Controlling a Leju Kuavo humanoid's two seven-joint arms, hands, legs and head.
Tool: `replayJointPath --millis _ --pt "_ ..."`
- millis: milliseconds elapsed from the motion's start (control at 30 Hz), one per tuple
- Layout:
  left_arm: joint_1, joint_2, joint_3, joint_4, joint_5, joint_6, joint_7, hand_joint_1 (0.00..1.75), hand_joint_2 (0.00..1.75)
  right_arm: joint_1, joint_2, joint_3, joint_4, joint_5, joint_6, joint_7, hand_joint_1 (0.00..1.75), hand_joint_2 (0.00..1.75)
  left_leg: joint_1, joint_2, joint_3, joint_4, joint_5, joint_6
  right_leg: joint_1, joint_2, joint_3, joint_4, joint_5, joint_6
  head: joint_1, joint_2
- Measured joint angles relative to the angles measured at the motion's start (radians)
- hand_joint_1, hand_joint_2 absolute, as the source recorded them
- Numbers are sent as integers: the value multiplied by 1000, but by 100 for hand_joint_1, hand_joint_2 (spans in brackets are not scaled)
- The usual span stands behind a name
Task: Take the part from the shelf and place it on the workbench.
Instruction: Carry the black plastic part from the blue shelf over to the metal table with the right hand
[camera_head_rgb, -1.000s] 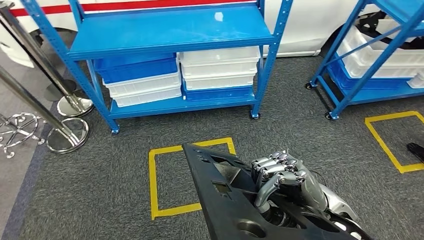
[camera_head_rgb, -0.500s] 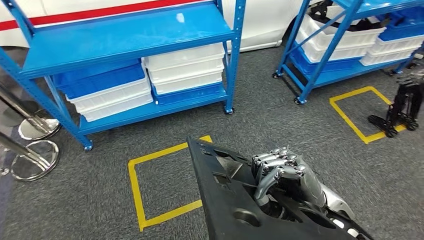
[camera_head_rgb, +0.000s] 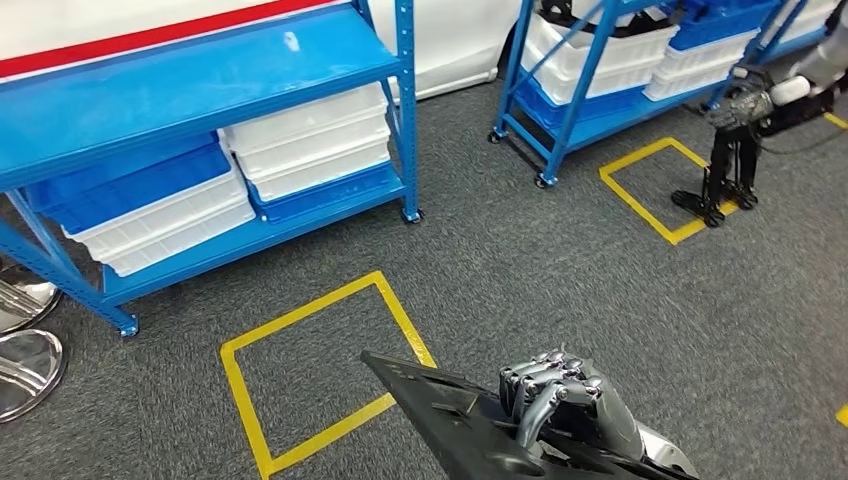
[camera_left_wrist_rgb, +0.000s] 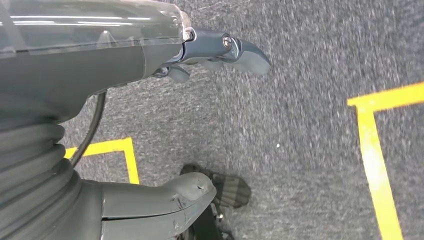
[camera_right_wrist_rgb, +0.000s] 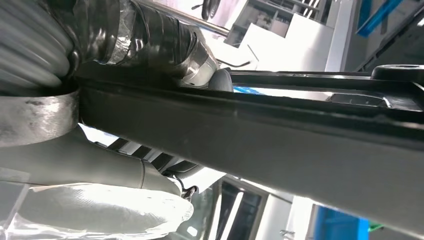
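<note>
Carpet (camera_head_rgb: 560, 270), grey, covers the whole floor in the head view, with yellow taped squares on it: one (camera_head_rgb: 320, 370) just ahead of the robot, another (camera_head_rgb: 665, 185) further off to the right. Blue shelf rack (camera_head_rgb: 200, 90) stands at the back left; its top level is bare blue, and under it sit stacked trays: a blue crate on white crates (camera_head_rgb: 150, 205) on the left half, white crates over a blue crate (camera_head_rgb: 310, 150) on the right half. What the crates hold cannot be told, their insides are hidden. Second blue rack (camera_head_rgb: 600, 70) at back right carries more white and blue crates, with some dark item lying on top of the upper white one. Another robot's dark legs (camera_head_rgb: 725, 180) stand on the far yellow square. Chrome stanchion bases (camera_head_rgb: 25, 370) at the left edge.

Black flat part (camera_head_rgb: 470, 420) is low in the head view, off the shelf, carried over the carpet in the right hand (camera_head_rgb: 560, 395); the silver fingers (camera_head_rgb: 535, 385) curl over its edge and grip it. Right wrist view shows the part's (camera_right_wrist_rgb: 280, 135) dark edge clamped between thumb and fingers (camera_right_wrist_rgb: 165, 45).

Left hand (camera_left_wrist_rgb: 125, 125) hangs over the carpet, thumb and fingers (camera_left_wrist_rgb: 235, 47) apart, holding nothing.
</note>
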Motion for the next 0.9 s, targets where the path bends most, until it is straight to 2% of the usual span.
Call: replayJointPath --millis 33,67,100,167,200,233,267,300,333,400,433,467,533,567,600,633,667,700,733,767,800,833,900 --pt "-1 -1 2 0 2 -2 -2 0 175 11 2 -4 2 -7 13 0 171 175 1 8 0 1 -3 -6 -1 11 -2 -1 3 -6 0 0" --pt "-3 -1 4 0 3 -4 -6 0 175 22 6 -8 6 -15 27 2 171 175 3 0 -3 9 -12 -12 -3 22 -4 -3 6 -13 0 0" --pt "-4 -2 5 0 3 -7 -13 0 175 32 12 -13 9 -23 41 3 171 175 5 -20 -12 34 -32 -16 -5 32 -6 -5 10 -20 0 0" --pt "-2 1 8 0 2 -14 -29 0 175 47 29 -23 18 -38 68 2 171 175 9 -73 -61 149 -102 -23 -6 53 -11 -6 15 -31 0 0" --pt "1 5 11 0 3 -20 -34 0 175 54 39 -27 23 -44 79 -1 171 175 9 -88 -94 223 -137 -24 -5 64 -14 -5 17 -34 0 0" --pt "3 10 13 0 5 -25 -39 0 175 61 48 -32 29 -50 90 -5 171 175 9 -95 -120 281 -156 -24 -4 77 -15 -4 17 -36 0 0" --pt "4 16 15 0 7 -29 -41 0 175 66 56 -37 34 -54 98 -8 171 175 9 -98 -132 305 -154 -24 -3 90 -16 -3 18 -37 0 0" --pt "5 24 16 0 9 -33 -44 0 175 71 64 -42 39 -57 106 -11 171 175 9 -101 -124 288 -132 -22 -3 103 -16 -1 18 -37 0 0" --pt "5 32 16 0 10 -37 -46 0 175 73 71 -45 44 -60 111 -14 171 175 9 -108 -99 231 -94 -19 -2 117 -15 1 18 -36 0 0" --pt "4 48 16 0 11 -42 -48 0 175 74 86 -48 53 -63 118 -17 171 175 10 -149 -33 83 -28 -11 -2 143 -15 5 17 -33 0 0" --pt "4 55 17 0 11 -44 -49 0 175 75 92 -49 56 -63 120 -18 171 175 10 -166 -12 35 -14 -8 -2 155 -17 7 18 -29 0 0" --pt "4 59 17 0 11 -44 -49 0 175 75 96 -49 60 -64 120 -18 171 175 9 -176 -2 13 -12 -6 -3 166 -21 8 20 -23 0 0" --pt "2 66 17 -1 11 -45 -49 0 175 79 102 -51 65 -64 120 -19 171 175 8 -159 0 7 -10 1 -5 186 -29 7 25 -8 0 0" --pt "0 68 17 -1 11 -46 -49 0 175 81 103 -52 66 -64 120 -19 171 175 10 -148 2 3 -6 7 -5 178 -34 12 23 -3 0 0" --pt "-1 69 17 -1 11 -46 -49 0 175 82 104 -54 68 -64 120 -19 171 175 12 -135 3 -2 -2 13 -3 156 -43 31 10 2 0 0" --pt "-1 70 17 -1 11 -46 -50 0 175 83 105 -56 69 -64 121 -19 171 175 14 -121 3 -6 1 19 -2 125 -63 71 -17 6 0 0" --pt "0 70 17 -1 11 -46 -51 0 175 83 106 -57 71 -64 121 -20 171 175 12 -107 2 -7 1 22 -3 93 -91 131 -51 9 0 0" --pt "2 71 17 -1 11 -46 -52 0 175 82 107 -58 72 -64 123 -21 171 175 10 -93 1 -7 1 25 -5 74 -125 201 -87 13 0 0" --pt "4 73 17 -1 11 -48 -54 0 175 81 110 -59 74 -62 123 -22 171 175 9 -78 0 -6 0 25 -7 66 -154 263 -111 17 0 0" --pt "4 74 18 -1 11 -53 -56 0 175 80 113 -59 76 -58 123 -24 171 175 8 -64 0 -6 -1 25 -10 63 -169 295 -117 20 0 0" --pt "3 76 18 -1 9 -60 -59 0 175 77 116 -58 76 -54 121 -25 171 175 8 -51 0 -6 -3 24 -13 60 -164 289 -103 22 0 0" --pt "0 78 17 -1 5 -68 -62 0 175 72 119 -58 76 -50 118 -26 171 175 8 -39 3 -5 -5 21 -15 53 -138 244 -73 22 0 0" --pt "-5 82 17 -1 -5 -85 -70 0 175 54 122 -57 74 -47 109 -26 171 175 5 -18 10 -2 -12 13 -12 8 -60 103 -13 17 0 0"
